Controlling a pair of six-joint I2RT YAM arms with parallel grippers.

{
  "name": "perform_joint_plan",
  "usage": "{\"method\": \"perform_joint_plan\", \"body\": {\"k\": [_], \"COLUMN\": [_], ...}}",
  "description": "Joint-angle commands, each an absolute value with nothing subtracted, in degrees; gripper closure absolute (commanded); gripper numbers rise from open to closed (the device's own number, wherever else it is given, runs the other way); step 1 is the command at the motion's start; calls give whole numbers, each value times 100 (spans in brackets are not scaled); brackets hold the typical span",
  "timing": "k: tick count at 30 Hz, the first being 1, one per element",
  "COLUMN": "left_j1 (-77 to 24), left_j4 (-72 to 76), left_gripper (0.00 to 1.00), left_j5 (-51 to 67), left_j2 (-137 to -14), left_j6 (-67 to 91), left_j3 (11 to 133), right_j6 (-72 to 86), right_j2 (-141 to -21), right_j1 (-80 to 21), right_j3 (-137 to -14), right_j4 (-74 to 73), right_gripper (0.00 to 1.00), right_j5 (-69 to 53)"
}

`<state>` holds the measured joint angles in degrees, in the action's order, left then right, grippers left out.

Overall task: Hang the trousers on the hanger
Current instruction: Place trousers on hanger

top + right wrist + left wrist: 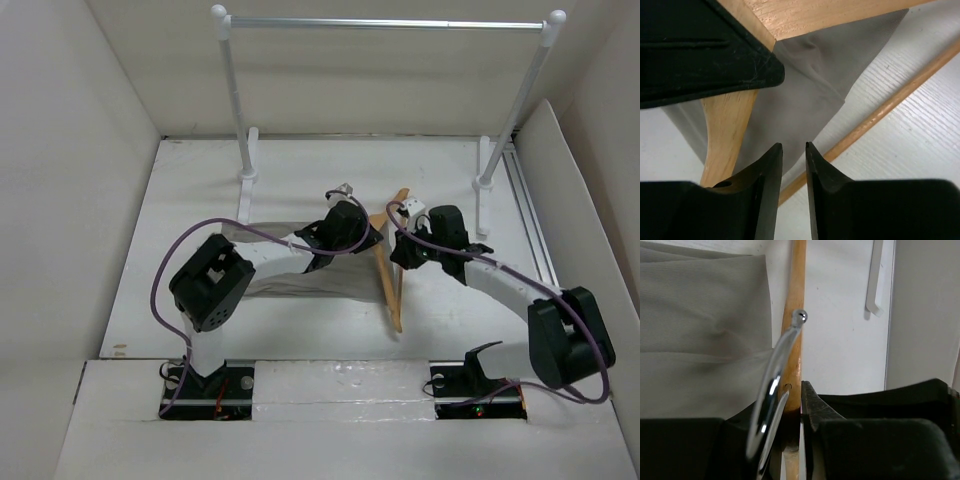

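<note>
Top external: the hanger (pixel 390 290) sits at the middle of the white table (pixel 330 165), with the trousers (pixel 300 285) spread to its left. White walls (pixel 60 200) close three sides, and open tabletop lies beyond the hanger.
Left wrist: the left gripper (pixel 790 412) is clamped on the hanger's neck beside the hook (pixel 772 385).
Right wrist: the right gripper (pixel 794 147) is narrowly parted and empty, above the trousers inside the hanger.

A silver rail (pixel 385 23) on two white posts stands at the back of a white table (pixel 200 300); plain white walls (pixel 70 150) close in behind and beside the rail, evenly lit
</note>
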<state>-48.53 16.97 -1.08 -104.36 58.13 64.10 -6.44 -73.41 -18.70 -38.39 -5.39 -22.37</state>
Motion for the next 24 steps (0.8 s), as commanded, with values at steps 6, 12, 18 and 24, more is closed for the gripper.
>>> {"method": "perform_joint_plan", "body": {"k": [6, 12, 18, 24], "left_j1": [-4834, -4834, -4834, -4834], "left_j4": [1723, 1643, 1600, 1635], "left_gripper": [100, 100, 100, 100], "left_j5": [-290, -316, -343, -325], "left_j2": [-10828, -10872, -10872, -10898], "left_j6": [6064, 6082, 6056, 6082], "left_j3": [6100, 6012, 5959, 5810], "right_j6": [-510, -255, -9, 342], "right_j2": [-8279, -8472, -8709, -8850], "right_j1": [-1819, -1819, -1881, -1986], "right_j3": [-4052, -3824, -3534, -3393], "right_j4": [668, 967, 1300, 1432], "right_gripper": [59, 52, 54, 54], "right_j5": [-2330, -2066, -1933, -1670]}}
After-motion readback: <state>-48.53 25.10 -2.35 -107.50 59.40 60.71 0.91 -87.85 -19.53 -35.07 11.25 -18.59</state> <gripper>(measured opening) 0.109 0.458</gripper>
